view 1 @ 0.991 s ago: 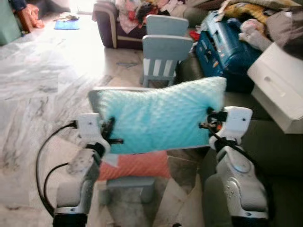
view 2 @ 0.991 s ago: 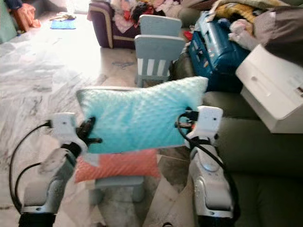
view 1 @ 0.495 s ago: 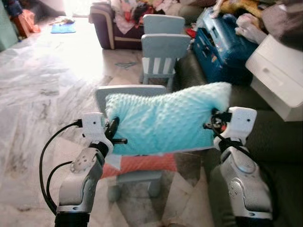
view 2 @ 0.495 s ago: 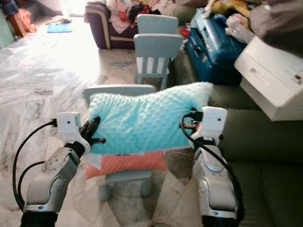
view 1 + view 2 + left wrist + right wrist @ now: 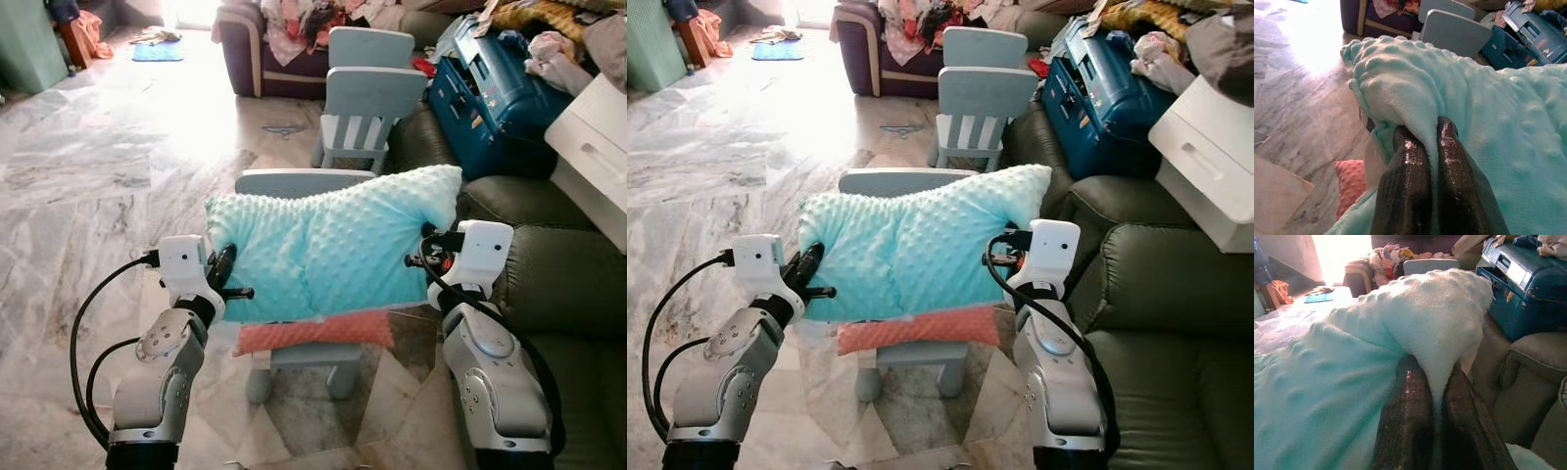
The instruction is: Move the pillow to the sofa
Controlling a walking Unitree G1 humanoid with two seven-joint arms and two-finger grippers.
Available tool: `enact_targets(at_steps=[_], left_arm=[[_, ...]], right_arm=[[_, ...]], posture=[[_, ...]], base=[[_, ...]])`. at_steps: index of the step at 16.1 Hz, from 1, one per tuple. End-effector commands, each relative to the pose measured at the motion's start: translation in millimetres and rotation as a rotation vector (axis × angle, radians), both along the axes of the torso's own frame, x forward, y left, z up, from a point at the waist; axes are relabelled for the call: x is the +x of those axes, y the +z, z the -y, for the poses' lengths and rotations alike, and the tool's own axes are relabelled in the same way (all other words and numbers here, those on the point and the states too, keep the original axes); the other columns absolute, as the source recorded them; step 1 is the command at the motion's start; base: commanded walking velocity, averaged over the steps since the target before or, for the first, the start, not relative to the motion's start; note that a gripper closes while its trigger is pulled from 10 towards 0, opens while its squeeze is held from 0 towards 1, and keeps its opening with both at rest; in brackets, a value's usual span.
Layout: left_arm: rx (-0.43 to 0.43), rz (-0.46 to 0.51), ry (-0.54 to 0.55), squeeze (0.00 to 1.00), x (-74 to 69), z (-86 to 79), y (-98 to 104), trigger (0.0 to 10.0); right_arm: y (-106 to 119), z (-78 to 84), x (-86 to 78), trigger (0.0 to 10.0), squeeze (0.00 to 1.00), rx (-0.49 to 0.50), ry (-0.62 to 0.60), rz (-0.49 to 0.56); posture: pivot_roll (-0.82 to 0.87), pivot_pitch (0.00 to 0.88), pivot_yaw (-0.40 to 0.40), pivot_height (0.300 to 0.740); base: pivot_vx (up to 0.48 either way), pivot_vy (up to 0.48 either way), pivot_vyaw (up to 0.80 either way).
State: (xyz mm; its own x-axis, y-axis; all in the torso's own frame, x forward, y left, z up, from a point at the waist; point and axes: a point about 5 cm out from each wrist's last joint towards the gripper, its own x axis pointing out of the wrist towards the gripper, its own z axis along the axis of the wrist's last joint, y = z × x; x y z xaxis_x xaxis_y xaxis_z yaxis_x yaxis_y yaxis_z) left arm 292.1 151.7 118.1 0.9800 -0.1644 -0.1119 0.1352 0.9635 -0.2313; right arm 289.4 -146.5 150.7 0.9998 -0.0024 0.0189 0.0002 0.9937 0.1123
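Observation:
A bumpy light-teal pillow (image 5: 328, 245) hangs in the air between my two arms, above a small grey-blue chair (image 5: 294, 182). My left gripper (image 5: 223, 266) is shut on the pillow's left edge, and its black fingers (image 5: 1408, 171) pinch a fold of the fabric. On the opposite corner my right gripper (image 5: 426, 252) is shut as well, fingers (image 5: 1410, 401) squeezing the plush. The dark olive sofa (image 5: 568, 284) stands to my right, close to the right arm.
A coral pillow (image 5: 313, 333) lies on the small chair's seat under the teal one. Two more pale blue chairs (image 5: 364, 98) stand behind. A blue suitcase (image 5: 495, 98) and a white box (image 5: 593, 157) rest on the sofa's far end. Marble floor (image 5: 98, 176) lies open to my left.
The camera has shifted, and the sofa now shows larger on the right. The teal pillow stays held between both grippers, at about the same height and nearer the sofa.

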Motion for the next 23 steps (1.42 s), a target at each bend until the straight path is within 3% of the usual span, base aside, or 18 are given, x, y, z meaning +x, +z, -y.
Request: enact_targets(at_steps=[1, 23], left_arm=[[-0.005, 0.014, -0.021, 0.0, 1.8, 4.0, 3.5, 10.0], [-0.049, 0.016, -0.035, 0.0, 2.0, 5.1, 3.1, 10.0]], right_arm=[[5.5, 4.3, 0.3, 10.0, 0.0, -0.006, -0.018, 0.021], [5.6, 5.6, 1.6, 10.0, 0.0, -0.011, -0.009, 0.017]], posture=[[-0.08, 0.093, -0.064, 0.74], [-0.08, 0.081, -0.069, 0.74]], base=[[0.0, 0.0, 0.0], [0.0, 0.0, -0.78]])
